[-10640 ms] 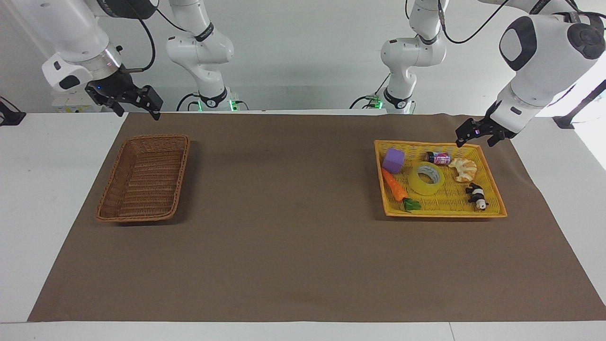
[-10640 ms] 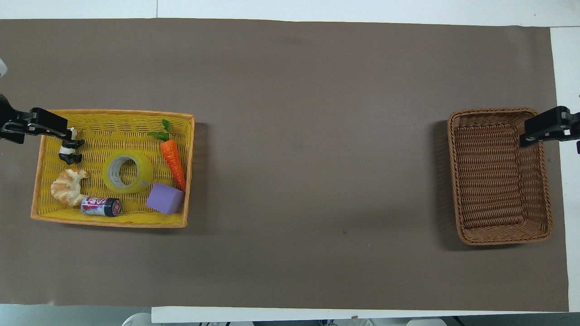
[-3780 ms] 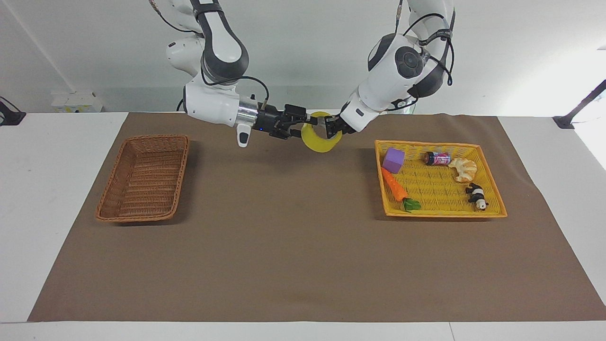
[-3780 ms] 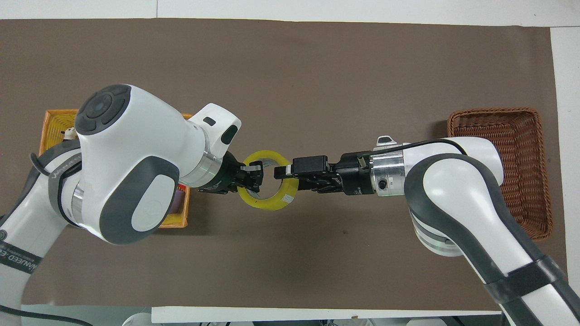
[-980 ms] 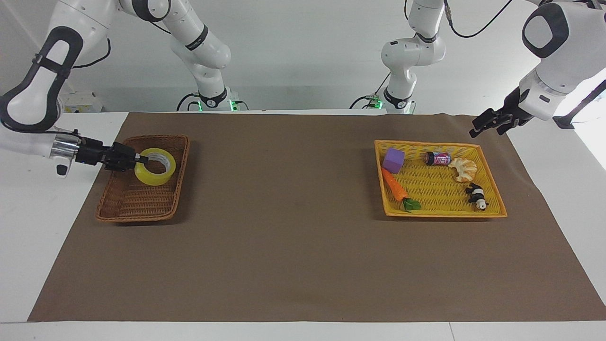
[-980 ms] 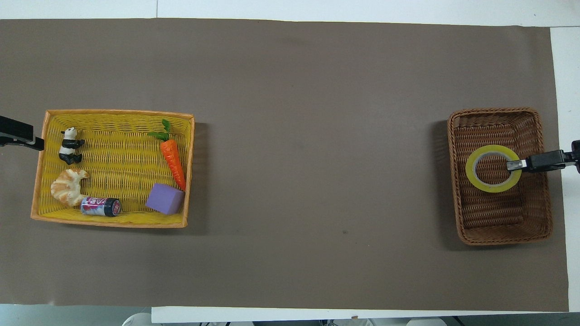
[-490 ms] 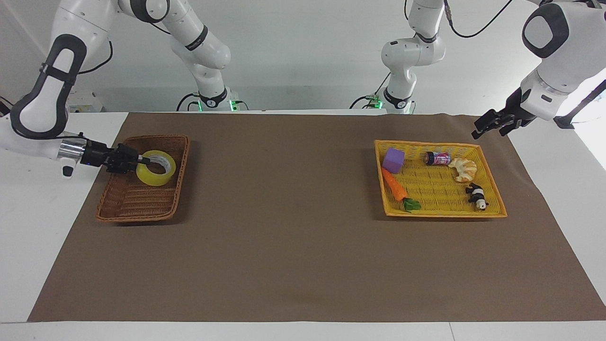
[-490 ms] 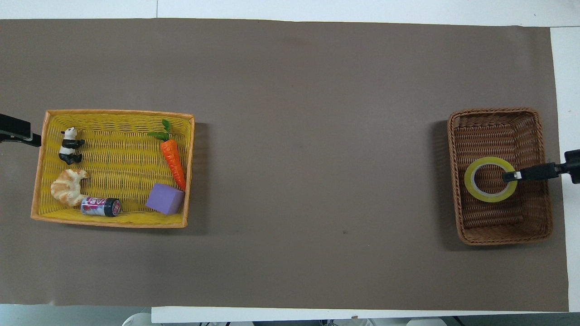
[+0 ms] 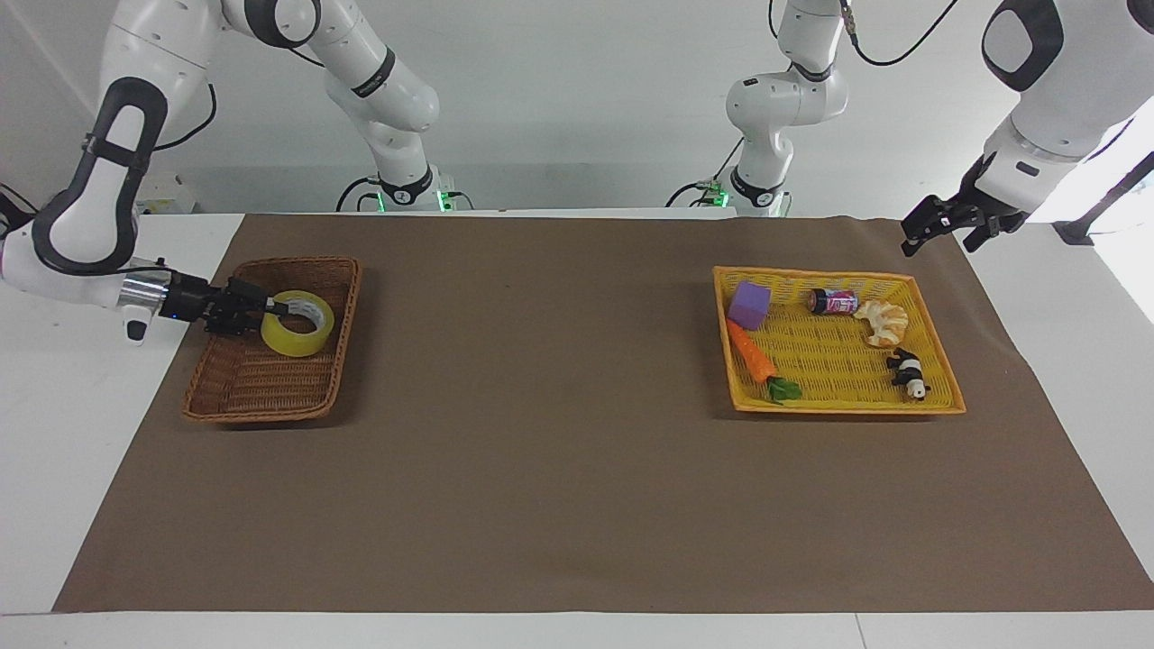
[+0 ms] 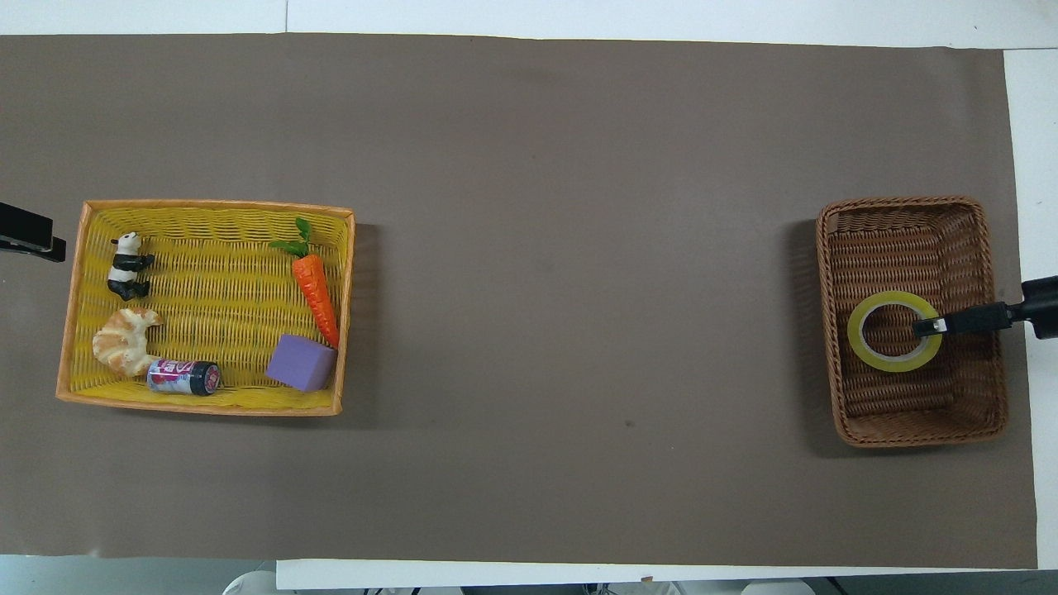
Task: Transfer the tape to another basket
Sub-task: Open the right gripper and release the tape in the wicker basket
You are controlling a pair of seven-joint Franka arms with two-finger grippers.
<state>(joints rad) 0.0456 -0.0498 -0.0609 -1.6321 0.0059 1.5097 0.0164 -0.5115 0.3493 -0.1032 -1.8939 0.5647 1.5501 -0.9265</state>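
Observation:
The yellow tape roll is down inside the brown wicker basket at the right arm's end of the table, tilted a little. My right gripper reaches in over the basket's rim and is opening to let go of the roll's wall, one finger inside the ring. In the overhead view the tape sits in the middle of the basket with the right gripper on its edge. My left gripper is open and empty, up in the air over the mat beside the yellow tray; in the overhead view only the tip of the left gripper shows.
The yellow woven tray at the left arm's end holds a purple block, a carrot, a small can, a croissant and a panda figure. A brown mat covers the table.
The left gripper took the tape from the yellow tray and handed it to the right gripper mid-table. In the last second the right gripper has lowered the tape deeper into the wicker basket; the left arm has drawn back.

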